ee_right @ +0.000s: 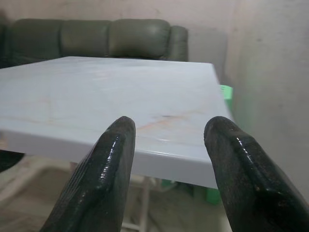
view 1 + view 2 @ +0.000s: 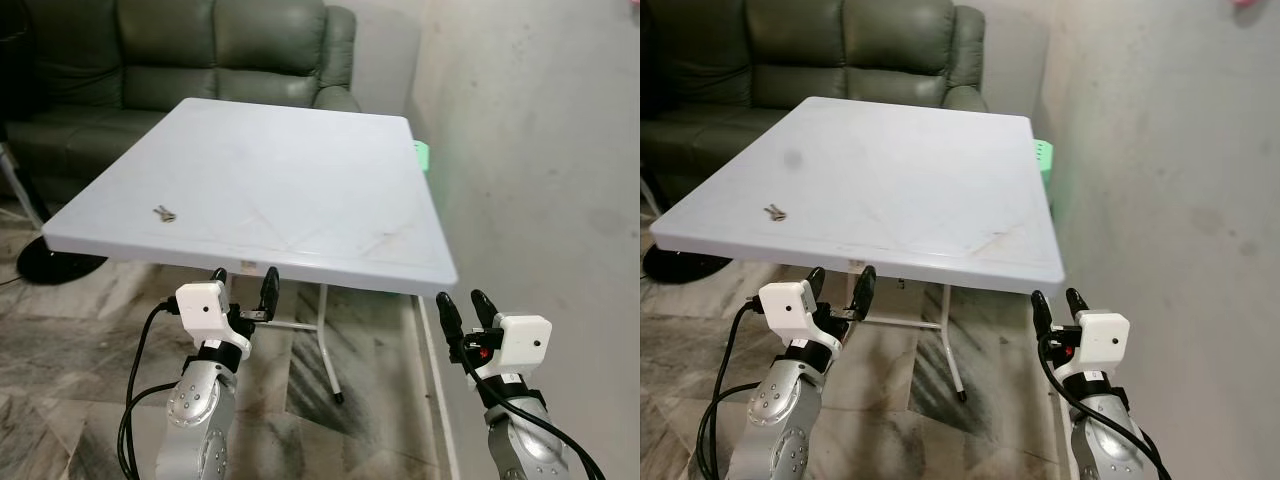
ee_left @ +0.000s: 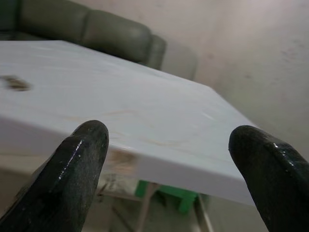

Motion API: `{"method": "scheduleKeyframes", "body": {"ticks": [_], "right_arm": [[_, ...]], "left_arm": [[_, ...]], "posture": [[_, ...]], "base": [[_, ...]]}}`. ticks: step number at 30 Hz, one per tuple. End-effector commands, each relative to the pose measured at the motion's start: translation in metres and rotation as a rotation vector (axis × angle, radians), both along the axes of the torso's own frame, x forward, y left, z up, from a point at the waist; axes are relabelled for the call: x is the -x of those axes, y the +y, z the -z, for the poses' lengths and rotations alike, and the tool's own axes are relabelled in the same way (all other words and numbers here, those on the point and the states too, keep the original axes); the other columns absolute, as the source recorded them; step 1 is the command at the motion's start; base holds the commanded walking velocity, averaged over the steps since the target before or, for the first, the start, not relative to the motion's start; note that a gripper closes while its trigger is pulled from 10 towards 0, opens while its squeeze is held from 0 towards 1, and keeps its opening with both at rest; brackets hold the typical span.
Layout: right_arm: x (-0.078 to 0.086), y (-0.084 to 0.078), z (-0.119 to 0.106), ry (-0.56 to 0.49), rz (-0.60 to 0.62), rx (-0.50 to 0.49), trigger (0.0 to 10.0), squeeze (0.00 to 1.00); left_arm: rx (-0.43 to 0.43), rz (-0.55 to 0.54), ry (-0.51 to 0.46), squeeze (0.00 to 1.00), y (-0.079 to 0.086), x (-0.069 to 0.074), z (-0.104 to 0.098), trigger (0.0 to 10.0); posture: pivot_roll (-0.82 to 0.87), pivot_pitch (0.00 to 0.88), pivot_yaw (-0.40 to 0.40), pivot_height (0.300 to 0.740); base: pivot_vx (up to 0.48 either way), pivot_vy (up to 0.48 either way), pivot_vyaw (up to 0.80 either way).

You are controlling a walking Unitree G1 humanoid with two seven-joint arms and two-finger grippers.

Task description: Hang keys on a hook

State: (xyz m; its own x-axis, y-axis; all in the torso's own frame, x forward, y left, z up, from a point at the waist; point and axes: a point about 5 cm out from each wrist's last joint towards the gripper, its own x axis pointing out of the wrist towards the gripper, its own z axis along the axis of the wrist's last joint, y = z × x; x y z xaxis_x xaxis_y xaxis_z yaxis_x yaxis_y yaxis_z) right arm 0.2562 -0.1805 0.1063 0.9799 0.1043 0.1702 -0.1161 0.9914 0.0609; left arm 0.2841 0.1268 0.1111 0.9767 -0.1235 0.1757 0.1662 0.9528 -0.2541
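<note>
A small bunch of keys (image 2: 164, 213) lies on the white table (image 2: 290, 160) near its front left corner; it appears as a blurred dark spot (image 3: 14, 83) in the left wrist view. My left gripper (image 2: 243, 283) is open and held a little above and in front of the table's front edge, right of the keys. My right gripper (image 2: 462, 305) is open too, a little above and in front of the table's front right corner. Neither holds anything. A pink shape (image 2: 1246, 4) at the top of the wall may be a hook, but it is cut off.
A dark green sofa (image 2: 200, 60) stands behind the table. A plain wall (image 2: 540, 150) runs along the right. A green object (image 2: 423, 153) sits between the table and the wall. The table's metal legs (image 2: 328, 350) stand on a marbled floor. A black round base (image 2: 50, 262) lies at left.
</note>
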Motion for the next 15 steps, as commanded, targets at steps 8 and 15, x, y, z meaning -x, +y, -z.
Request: {"method": "scheduleKeyframes", "body": {"ticks": [8, 15], "right_arm": [[0.001, -0.0026, -0.0041, -0.01, 0.007, -0.008, 10.0, 0.0], [0.001, -0.0026, -0.0044, -0.009, 0.004, -0.007, 10.0, 0.0]], "left_arm": [[0.033, 0.012, 0.007, 0.0, -0.0059, -0.0013, -0.0013, 10.0], [0.039, 0.009, 0.006, 0.0, -0.006, -0.0013, -0.0016, 10.0]], "posture": [[0.0, 0.042, -0.064, 0.74], [0.0, 0.041, -0.067, 0.74]], "base": [[0.0, 0.408, 0.0], [0.0, 0.42, 0.0]]}}
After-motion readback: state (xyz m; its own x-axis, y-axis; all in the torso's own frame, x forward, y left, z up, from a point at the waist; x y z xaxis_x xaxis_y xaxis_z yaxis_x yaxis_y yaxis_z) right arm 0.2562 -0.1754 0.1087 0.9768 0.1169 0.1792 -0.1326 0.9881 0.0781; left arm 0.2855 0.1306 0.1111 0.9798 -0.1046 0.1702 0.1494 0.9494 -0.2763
